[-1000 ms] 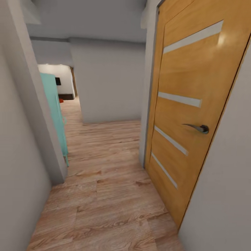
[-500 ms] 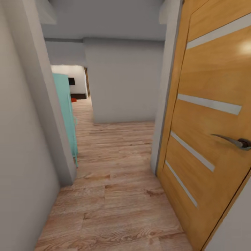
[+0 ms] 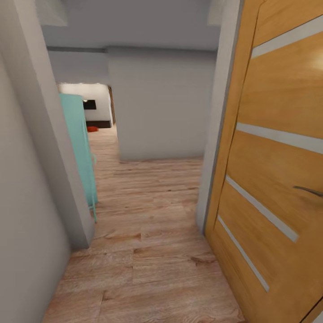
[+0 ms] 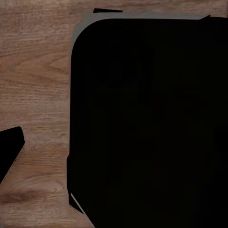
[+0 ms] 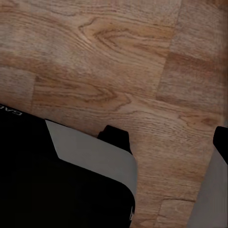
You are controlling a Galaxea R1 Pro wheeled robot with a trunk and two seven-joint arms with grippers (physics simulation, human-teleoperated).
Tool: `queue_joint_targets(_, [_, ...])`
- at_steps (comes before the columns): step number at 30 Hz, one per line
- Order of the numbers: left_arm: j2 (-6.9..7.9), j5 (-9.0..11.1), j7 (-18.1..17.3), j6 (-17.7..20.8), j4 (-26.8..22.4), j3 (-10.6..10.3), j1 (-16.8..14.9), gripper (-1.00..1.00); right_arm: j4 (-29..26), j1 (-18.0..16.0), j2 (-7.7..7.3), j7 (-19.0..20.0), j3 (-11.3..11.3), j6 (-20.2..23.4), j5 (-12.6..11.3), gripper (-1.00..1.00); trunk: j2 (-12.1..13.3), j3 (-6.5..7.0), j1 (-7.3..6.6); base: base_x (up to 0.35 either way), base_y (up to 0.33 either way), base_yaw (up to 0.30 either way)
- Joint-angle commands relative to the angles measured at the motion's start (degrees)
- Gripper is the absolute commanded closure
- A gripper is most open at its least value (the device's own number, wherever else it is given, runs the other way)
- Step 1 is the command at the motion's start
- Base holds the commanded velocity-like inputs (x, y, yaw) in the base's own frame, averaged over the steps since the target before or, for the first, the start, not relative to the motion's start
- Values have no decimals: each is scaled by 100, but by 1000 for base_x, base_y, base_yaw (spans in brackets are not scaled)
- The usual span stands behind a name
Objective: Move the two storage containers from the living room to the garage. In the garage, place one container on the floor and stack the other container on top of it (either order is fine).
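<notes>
Narrow hall w/ wood floor (image 3: 148,251), grey walls. Wood door (image 3: 273,157) at 3 o'clock, teal cabinet (image 3: 80,148) at 10. Tiny orange-red bin (image 3: 92,129) far off at 11. Can't tell if claws are apart or together.

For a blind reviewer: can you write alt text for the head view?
A narrow hallway with a light wood plank floor runs ahead past a wooden door on the right and a teal cabinet on the left.

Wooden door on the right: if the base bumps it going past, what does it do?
The wooden door looks like a rigid slab, so it probably won't flex. Whether it's latched can't be told; unlatched, a bump would likely swing it. Its lever handle sticks out and might snag.
</notes>
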Motion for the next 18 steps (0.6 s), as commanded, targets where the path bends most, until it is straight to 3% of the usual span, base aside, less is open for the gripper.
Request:
queue_joint_targets(1, [0, 26, -3, -14, 1, 17, -2, -100, 13, -6, 5, -12, 52, 4, -50, -100, -2, -5, 3, 322, 0, 0])
queue_joint_targets(11, [0, 26, -3, -14, 1, 20, -2, -100, 18, -6, 3, -7, 50, 9, -68, -100, -2, -5, 3, 322, 0, 0])
queue_joint_targets(13, [0, 26, -3, -14, 1, 20, -2, -100, 20, 37, -70, 1, 49, -20, -89, -100, -2, -5, 3, 322, 0, 0])
queue_joint_targets(18, [0, 26, -3, -14, 1, 20, -1, -100, 20, 549, -222, 21, 49, -746, -97, -100, -2, -5, 3, 322, 0, 0])
